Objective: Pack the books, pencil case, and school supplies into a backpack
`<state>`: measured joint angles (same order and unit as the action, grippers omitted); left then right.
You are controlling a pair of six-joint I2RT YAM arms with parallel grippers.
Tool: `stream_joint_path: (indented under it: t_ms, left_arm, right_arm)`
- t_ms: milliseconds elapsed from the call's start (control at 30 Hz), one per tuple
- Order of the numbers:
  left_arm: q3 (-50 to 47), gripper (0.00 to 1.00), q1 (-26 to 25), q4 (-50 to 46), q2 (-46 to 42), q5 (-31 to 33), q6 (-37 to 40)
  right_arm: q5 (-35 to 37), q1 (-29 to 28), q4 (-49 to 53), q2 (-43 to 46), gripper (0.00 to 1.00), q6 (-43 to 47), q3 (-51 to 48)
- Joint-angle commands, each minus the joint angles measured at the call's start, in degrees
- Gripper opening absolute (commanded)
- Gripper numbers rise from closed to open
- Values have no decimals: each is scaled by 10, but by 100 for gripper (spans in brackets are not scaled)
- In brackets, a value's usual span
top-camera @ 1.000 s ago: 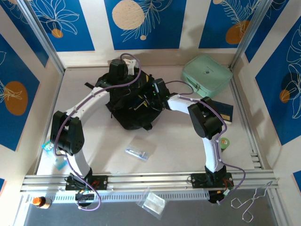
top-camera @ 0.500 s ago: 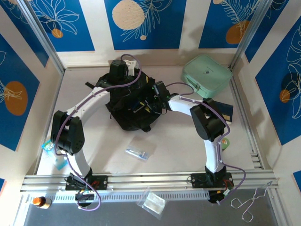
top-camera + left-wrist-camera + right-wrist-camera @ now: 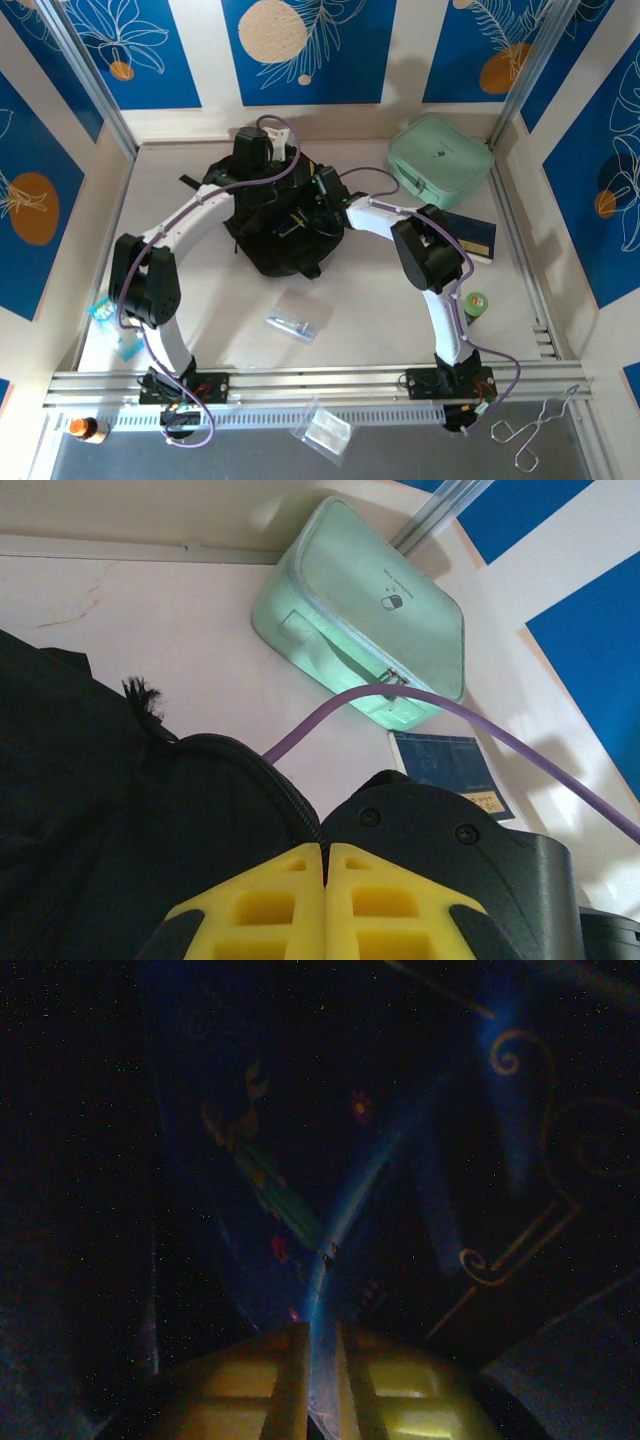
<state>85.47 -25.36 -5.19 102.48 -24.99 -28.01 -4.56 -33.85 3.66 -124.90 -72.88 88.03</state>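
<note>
Counter (image 3: 380, 300) boxed by patterned walls at the frame's left, top and right, with a metal rail along the bottom. Bare room: lower middle around the pencil case (image 3: 298, 322), and the strip left of the backpack (image 3: 275, 240). Right side crowded: mint-green case (image 3: 440, 160) in the upper-right corner, navy book (image 3: 472, 236) just below it and partly under the right arm, green tape roll (image 3: 477, 303) lower still. Backpack sits centre-frame, both arms reaching into it from either side. Left gripper (image 3: 325, 852): yellow pads pressed together, closed, right at the backpack's zip edge; cannot tell whether fabric is pinched. Right gripper (image 3: 315, 1338): deep in the backpack's dark interior, pads drawn to a narrow slit with a thin bluish edge of the picture-cover book (image 3: 250, 1180) clamped between them; that book lies within the backpack, cover toward the wrist camera. Count: two books, one in the backpack and one on the counter; one pencil case, lying flat and apart from everything; one backpack; one mint-green case; one tape roll.
</note>
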Motion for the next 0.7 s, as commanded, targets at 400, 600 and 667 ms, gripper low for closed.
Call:
stream_joint_path:
  t_ms: [400,600,667]
  left_arm:
    - [21,0,-5,10,4,-15,15]
    - [21,0,-5,11,5,-17,11]
    - [22,0,-5,10,5,-17,11]
  right_arm:
    - [46,-11,-11,94,31,34,-101]
    - [39,-13,4,60,33,33,-78]
    - [39,-16,5,50,32,36,-65]
